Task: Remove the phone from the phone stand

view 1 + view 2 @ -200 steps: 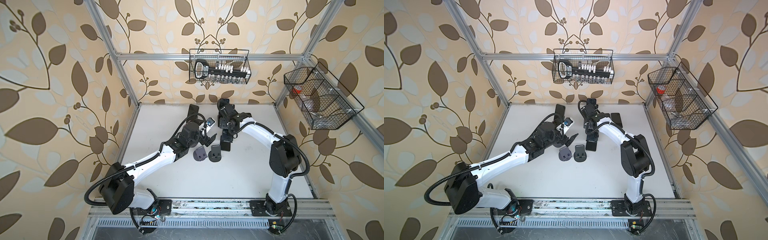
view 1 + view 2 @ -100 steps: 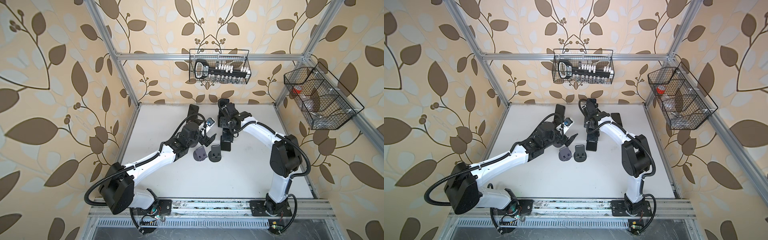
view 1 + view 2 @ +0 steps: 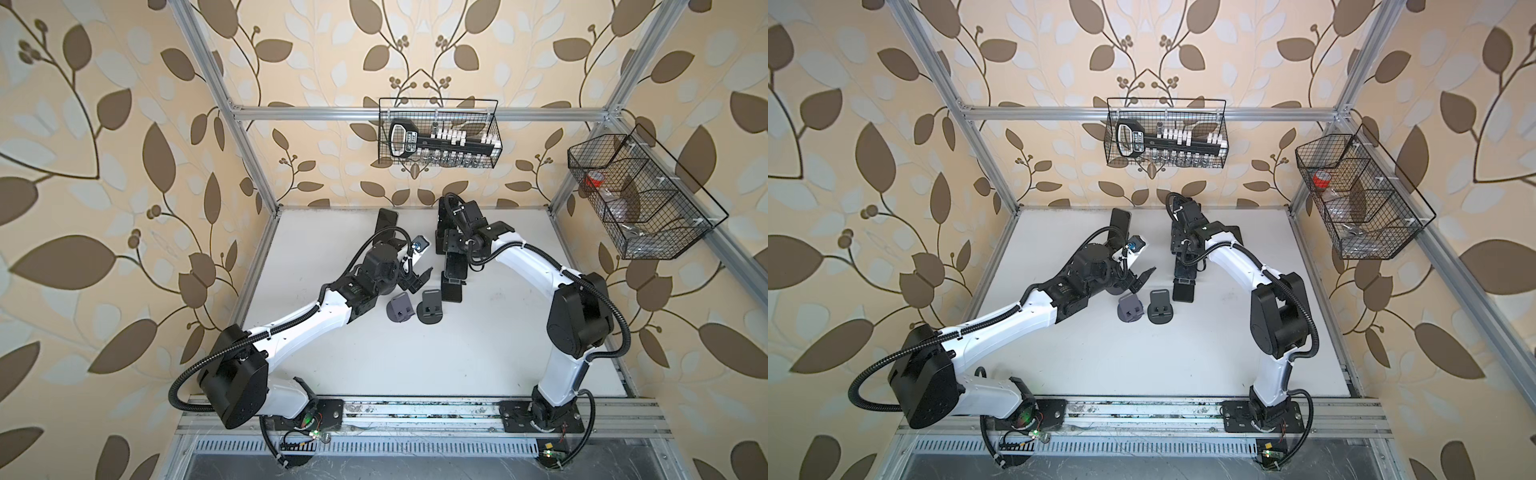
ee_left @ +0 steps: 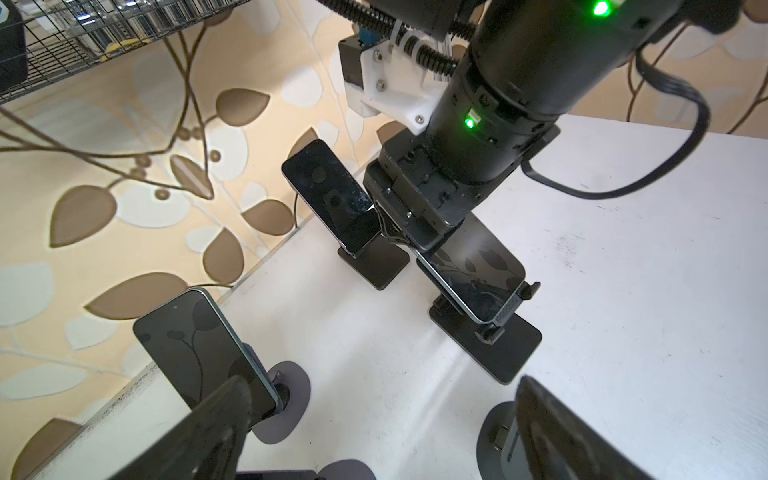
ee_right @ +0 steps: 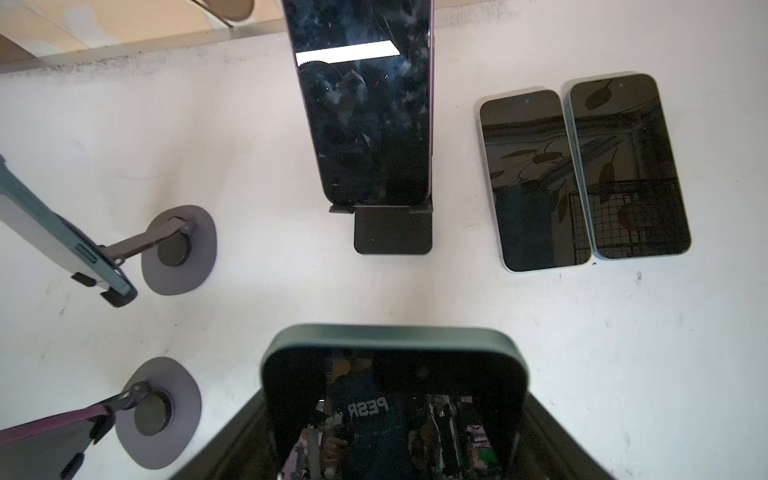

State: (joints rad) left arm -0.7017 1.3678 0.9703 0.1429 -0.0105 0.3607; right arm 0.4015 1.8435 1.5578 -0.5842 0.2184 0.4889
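A dark phone with a green rim leans on a black phone stand mid-table, seen in both top views. My right gripper comes down over its upper end. One finger presses each long side, so it is closing on the phone. From the left wrist view the phone still rests in the stand's lip. My left gripper hovers open just left of the stand, holding nothing, fingers spread wide.
Behind stands another phone on a black stand. Two phones lie flat at the back right. To the left, phones sit on round grey stands. Grey stands stand in front. Wire baskets hang on the walls.
The right gripper's fingers have drawn in against the phone's sides. Both arms stay almost where they were, and the left gripper remains open.
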